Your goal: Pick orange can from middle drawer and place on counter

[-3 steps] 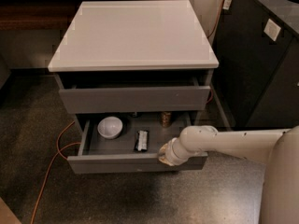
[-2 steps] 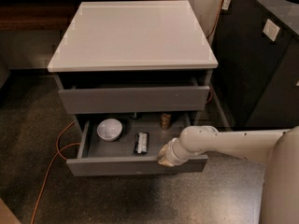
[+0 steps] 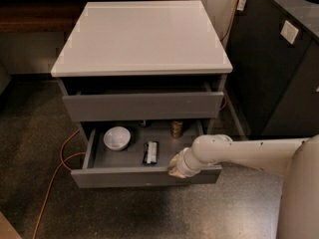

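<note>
With gripper [image 3: 174, 169] at near rim of drawer [image 3: 124, 176], grip unreadable: could topple can [image 3: 176, 128] far right, or clip upper drawer [image 3: 144, 106] lifting.

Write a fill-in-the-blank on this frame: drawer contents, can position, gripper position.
1. The orange can stands upright at the ____ of the open middle drawer.
2. In the camera view, the white bowl lies to the ____ of the black packet.
3. The gripper is at the drawer's ____ wall, apart from the can.

Missing words: back; left; front.
</note>
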{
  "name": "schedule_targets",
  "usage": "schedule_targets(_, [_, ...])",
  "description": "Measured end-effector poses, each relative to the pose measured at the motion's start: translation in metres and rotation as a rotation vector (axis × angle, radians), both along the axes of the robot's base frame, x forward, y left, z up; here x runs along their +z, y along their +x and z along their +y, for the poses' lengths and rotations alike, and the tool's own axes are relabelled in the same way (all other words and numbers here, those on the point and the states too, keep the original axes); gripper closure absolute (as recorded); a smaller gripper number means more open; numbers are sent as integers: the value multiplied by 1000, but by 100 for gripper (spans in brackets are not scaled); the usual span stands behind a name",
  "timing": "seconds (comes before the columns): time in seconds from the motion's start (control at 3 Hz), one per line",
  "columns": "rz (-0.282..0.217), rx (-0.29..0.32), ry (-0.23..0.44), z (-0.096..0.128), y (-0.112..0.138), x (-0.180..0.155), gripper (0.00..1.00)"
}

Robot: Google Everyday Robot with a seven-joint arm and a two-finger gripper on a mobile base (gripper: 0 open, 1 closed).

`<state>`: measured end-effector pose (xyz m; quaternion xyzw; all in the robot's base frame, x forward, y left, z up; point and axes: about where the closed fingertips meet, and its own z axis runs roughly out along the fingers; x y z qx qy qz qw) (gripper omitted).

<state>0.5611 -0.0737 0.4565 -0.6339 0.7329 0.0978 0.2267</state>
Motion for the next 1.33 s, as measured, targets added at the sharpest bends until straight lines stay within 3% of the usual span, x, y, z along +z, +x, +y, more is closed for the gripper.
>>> schedule_targets(0.33, [4, 8, 3, 4, -24, -2, 97])
schedule_targets(1.0, [4, 8, 3, 4, -24, -2, 51])
schedule_targets(1.33, [7, 5, 9, 7, -41, -2, 28])
